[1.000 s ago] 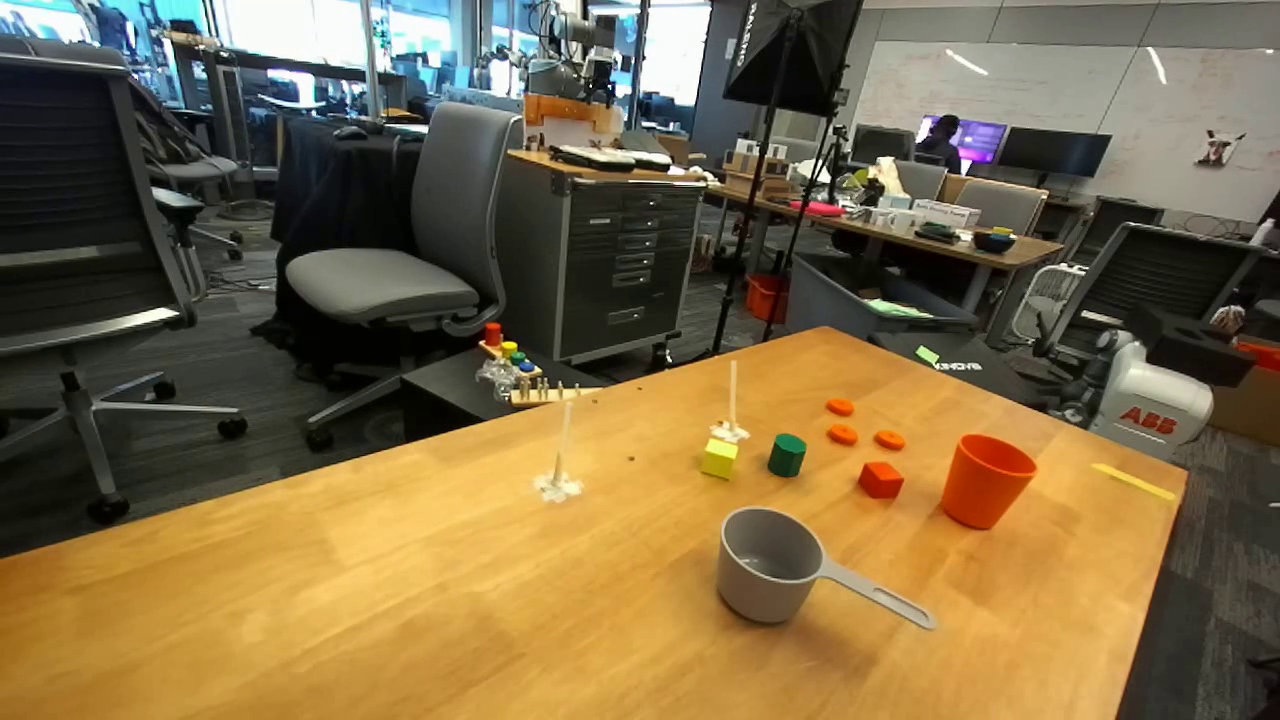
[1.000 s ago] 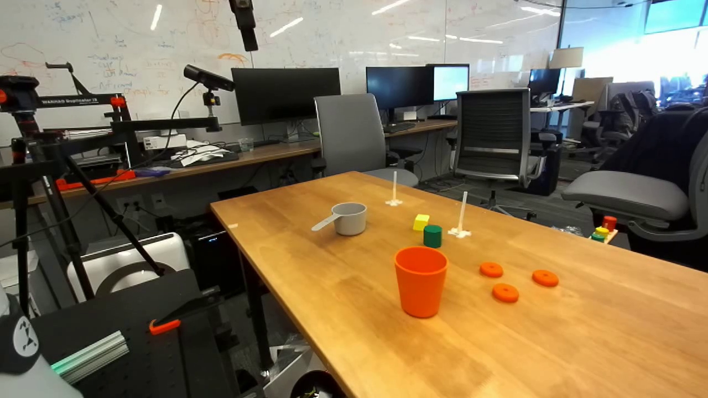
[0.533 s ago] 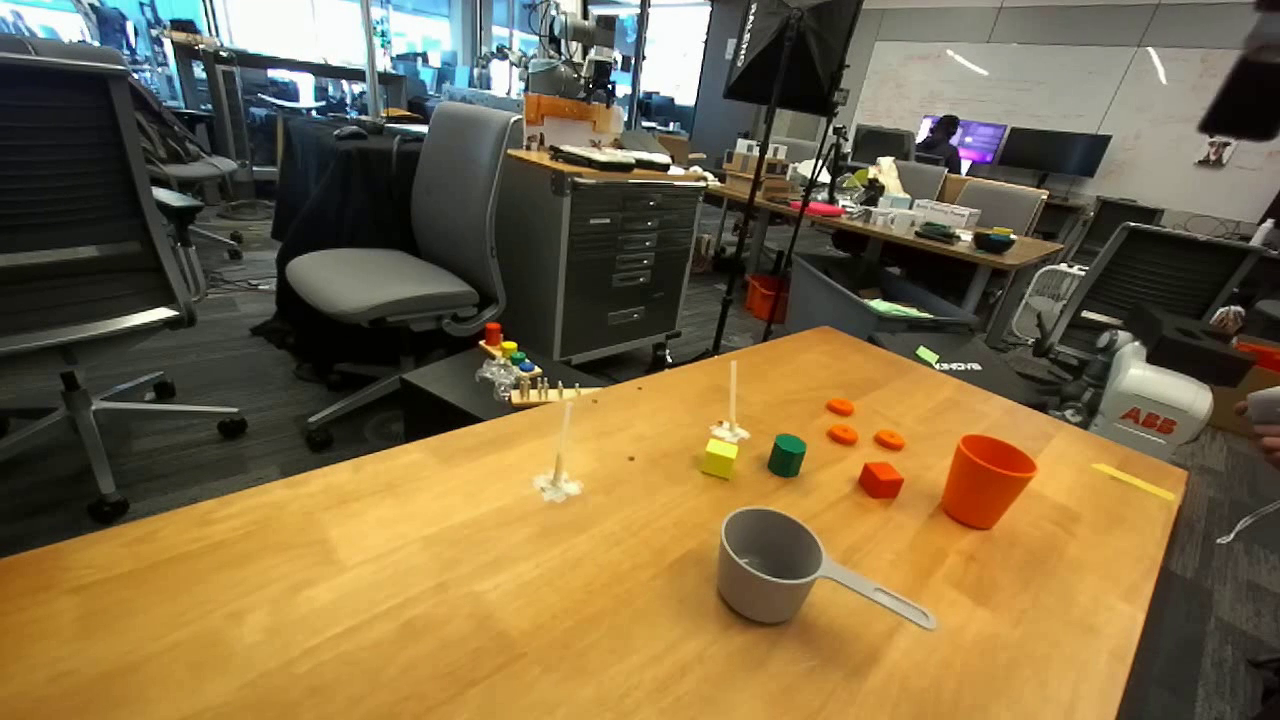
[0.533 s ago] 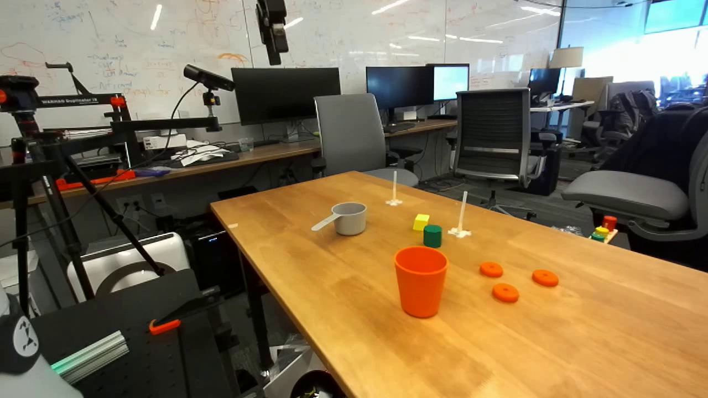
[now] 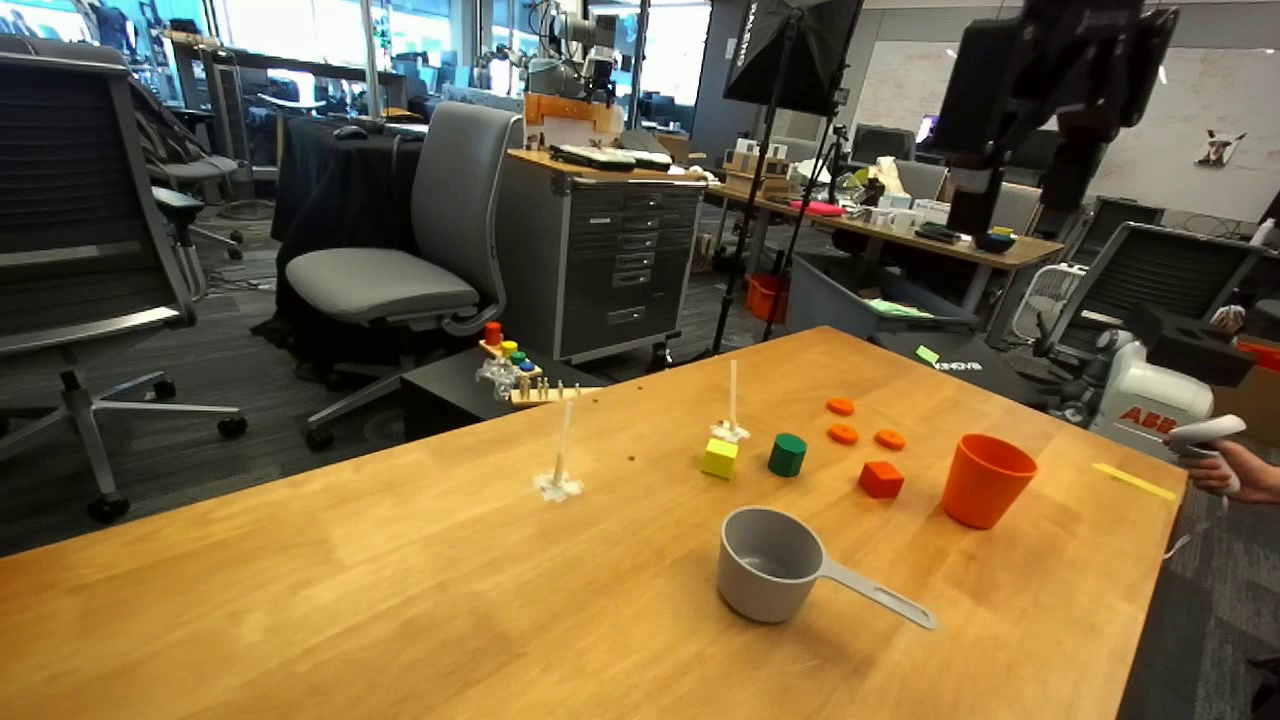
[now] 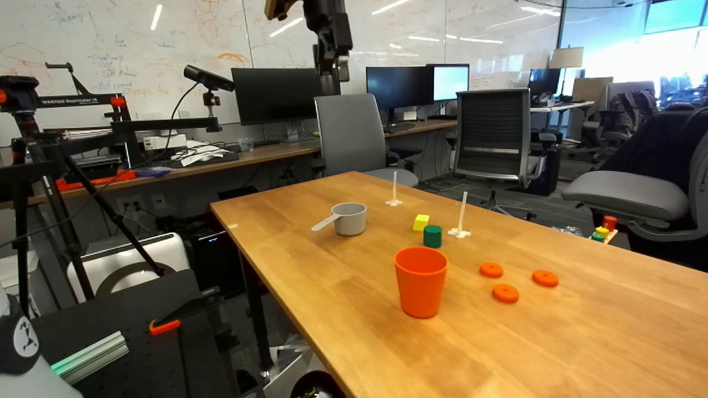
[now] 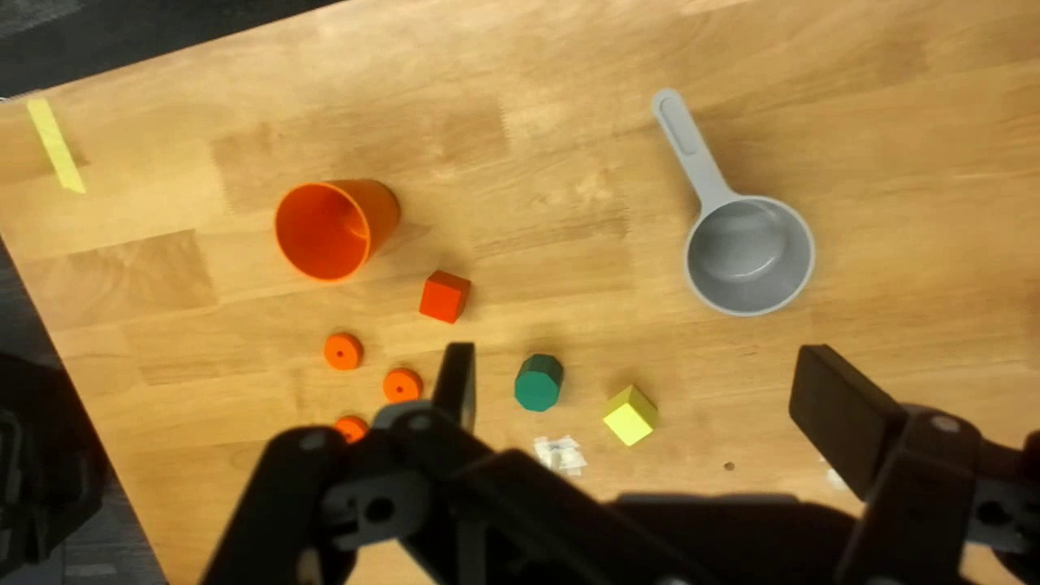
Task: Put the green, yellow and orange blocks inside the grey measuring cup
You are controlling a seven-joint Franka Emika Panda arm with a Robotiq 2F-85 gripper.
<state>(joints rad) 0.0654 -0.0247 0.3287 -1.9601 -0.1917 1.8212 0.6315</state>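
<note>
- Claw: spread wide apart, high above the tabletop.
- Green block, yellow block, red-orange block: on the tabletop, outside the grey measuring cup.
- 3 orange discs: near the orange cup.

Free overhead, crowded lower down

The claw hangs high over the table, jaws spread wide, with free air down to the things below. From the corner marked with yellow tape, the upright orange cup bars a low path to the red-orange block. Three flat orange rings lie toward the shorter edge there. A thin upright peg stands just beside the yellow block and near the green block, hindering reach from the nearby long edge; a second peg stands farther along that edge. Wood lies free between the blocks and the measuring cup, whose mouth faces up and whose handle juts toward the opposite long edge.
</note>
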